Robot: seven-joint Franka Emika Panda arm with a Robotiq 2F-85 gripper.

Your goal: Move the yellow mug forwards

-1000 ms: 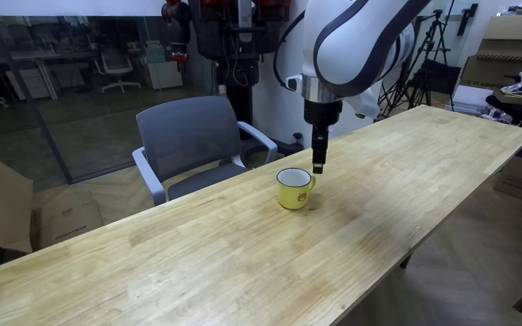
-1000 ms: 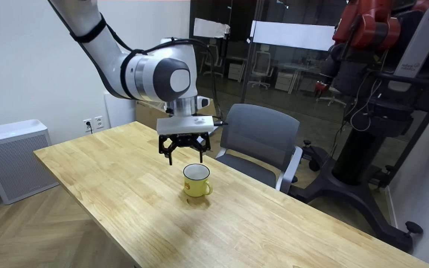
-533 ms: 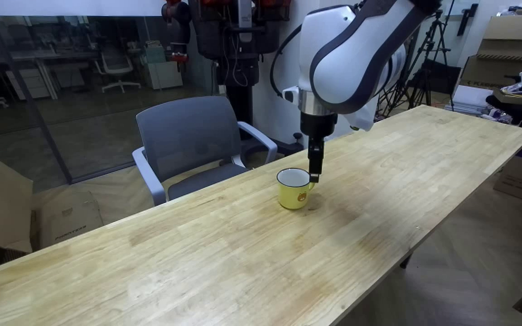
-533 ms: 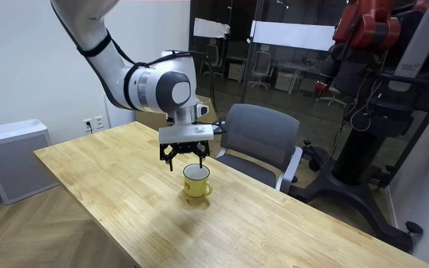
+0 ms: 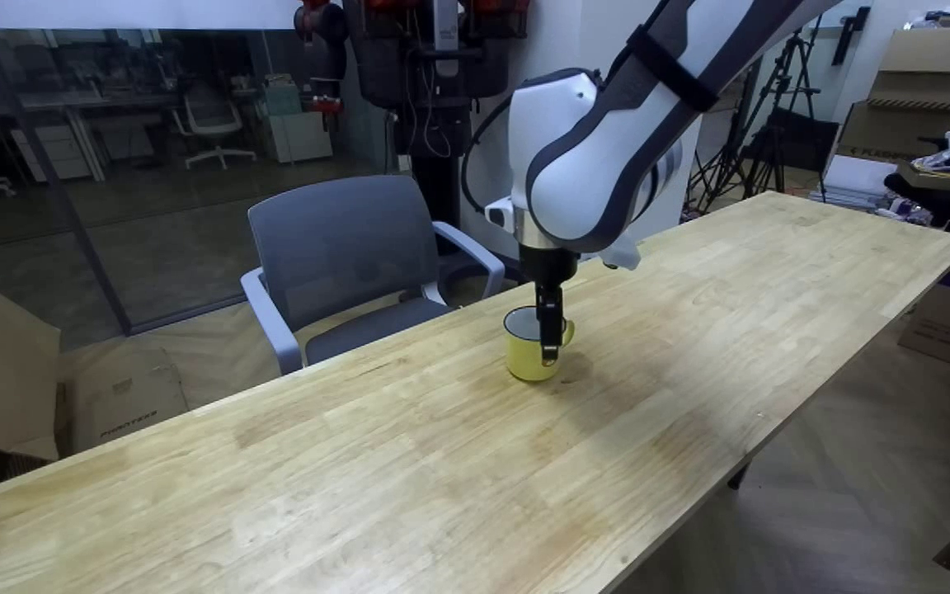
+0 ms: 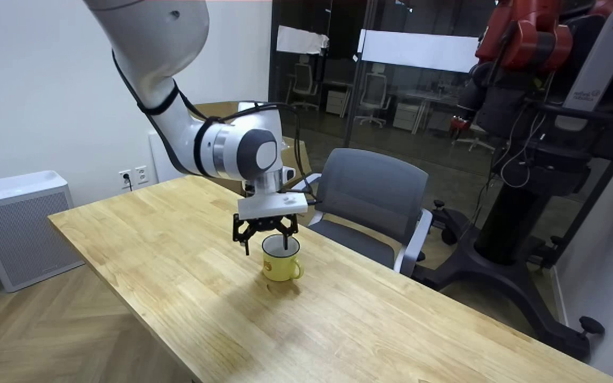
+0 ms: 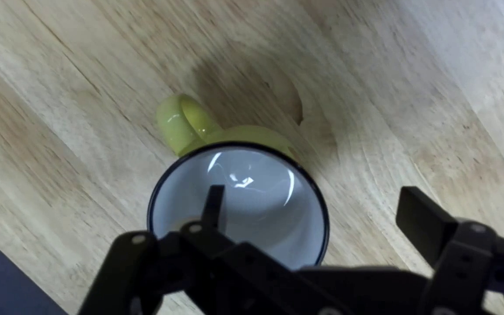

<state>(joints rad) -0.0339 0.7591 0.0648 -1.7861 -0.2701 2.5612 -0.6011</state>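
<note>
The yellow mug (image 5: 524,360) stands upright on the wooden table, also in an exterior view (image 6: 280,268). Its white inside (image 7: 260,205) and dark rim show in the wrist view. The handle (image 7: 177,124) points to the upper left there. My gripper (image 6: 266,251) is open and holds nothing; it also shows in the wrist view (image 7: 313,189). One finger (image 7: 214,205) reaches down over or into the mug's opening. The opposite finger (image 7: 425,221) is outside the mug, apart from its wall. The rim lies between the fingers. In an exterior view the gripper (image 5: 550,355) covers part of the mug's front.
The long wooden table (image 5: 318,495) runs under the mug. A grey office chair (image 5: 343,256) stands close at the table's edge, beside the mug. A red and black robot (image 6: 551,117) stands behind the chair. A cardboard box (image 5: 5,363) is on the floor.
My gripper has moved down, with one finger now at the mug's opening and one outside it. It stays open. The mug has not moved.
</note>
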